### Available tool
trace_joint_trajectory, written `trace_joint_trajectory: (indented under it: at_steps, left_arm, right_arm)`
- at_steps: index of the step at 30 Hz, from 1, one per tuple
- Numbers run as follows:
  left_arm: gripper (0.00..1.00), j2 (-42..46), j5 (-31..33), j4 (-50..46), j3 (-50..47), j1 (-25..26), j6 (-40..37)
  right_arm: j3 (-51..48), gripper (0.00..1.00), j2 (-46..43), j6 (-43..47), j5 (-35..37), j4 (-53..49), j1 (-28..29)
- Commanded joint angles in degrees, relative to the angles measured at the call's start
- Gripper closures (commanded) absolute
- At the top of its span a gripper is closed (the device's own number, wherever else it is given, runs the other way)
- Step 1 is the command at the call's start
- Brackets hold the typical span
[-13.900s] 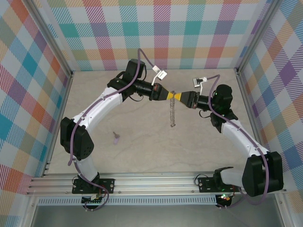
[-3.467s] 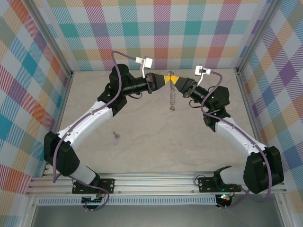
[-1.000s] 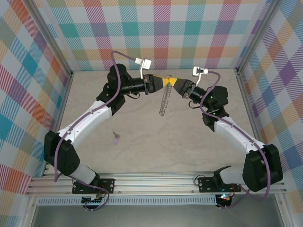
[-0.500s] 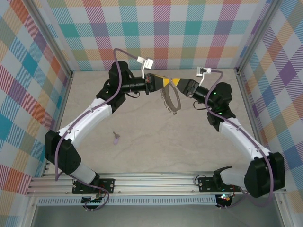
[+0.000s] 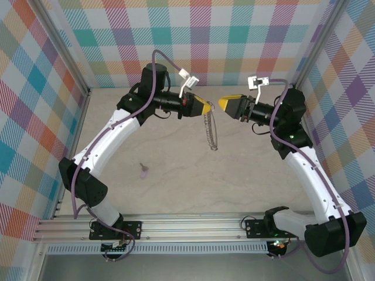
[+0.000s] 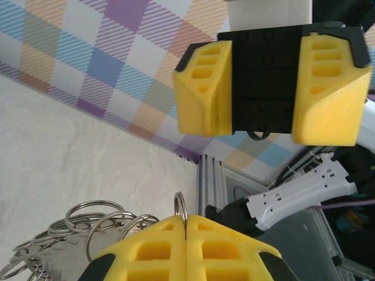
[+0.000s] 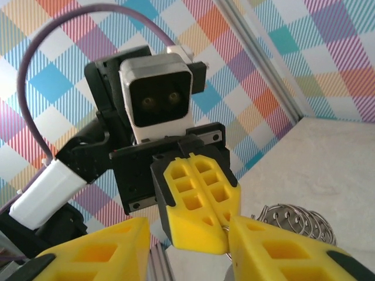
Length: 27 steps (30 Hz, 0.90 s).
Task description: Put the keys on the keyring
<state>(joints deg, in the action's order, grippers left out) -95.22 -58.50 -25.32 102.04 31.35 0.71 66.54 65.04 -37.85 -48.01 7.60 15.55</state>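
Observation:
The keyring [image 5: 211,132] is a flat metal hoop with silver rings along its edge, hanging down from my left gripper [image 5: 207,109], which is shut on its top ring high above the table's far middle. In the left wrist view that gripper [image 6: 186,225] pinches one ring [image 6: 181,206] edge-on, and the other rings [image 6: 88,225] bunch to the left. My right gripper [image 5: 223,104] faces it from the right, open, a small gap away and holding nothing. In the right wrist view the right gripper's fingers [image 7: 281,252] stand apart before the left gripper [image 7: 196,199]. The lilac key [image 5: 143,170] lies on the table at lower left.
Checked walls [image 5: 199,41] close in the marble table [image 5: 193,187] at the back and both sides. An aluminium rail [image 5: 193,225] carrying the arm bases runs along the near edge.
My right gripper has let go of the keyring's top ring, opened and drawn back to the right. The keyring now hangs from the left gripper alone.

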Motion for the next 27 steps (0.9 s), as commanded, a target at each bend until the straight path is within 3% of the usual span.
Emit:
trace_joint_trajectory:
  at_steps: [1, 17, 27]
  left_arm:
    - [1.00, -0.3, -4.0, -4.5, 2.5, -0.3, -4.3]
    - [1.00, -0.3, -6.2, -7.7, 5.2, -0.3, -6.2]
    - [1.00, -1.1, -6.4, -8.1, 6.6, -0.2, -6.2]
  right_arm:
    - [0.7, 0.63, 1.2, 1.7, -3.7, -0.7, 0.0]
    - [-3.3, 0.66, 2.4, -0.7, -4.6, 3.7, 1.1]
    - [-3.8, 0.77, 2.7, -1.0, -4.7, 4.9, 3.0]
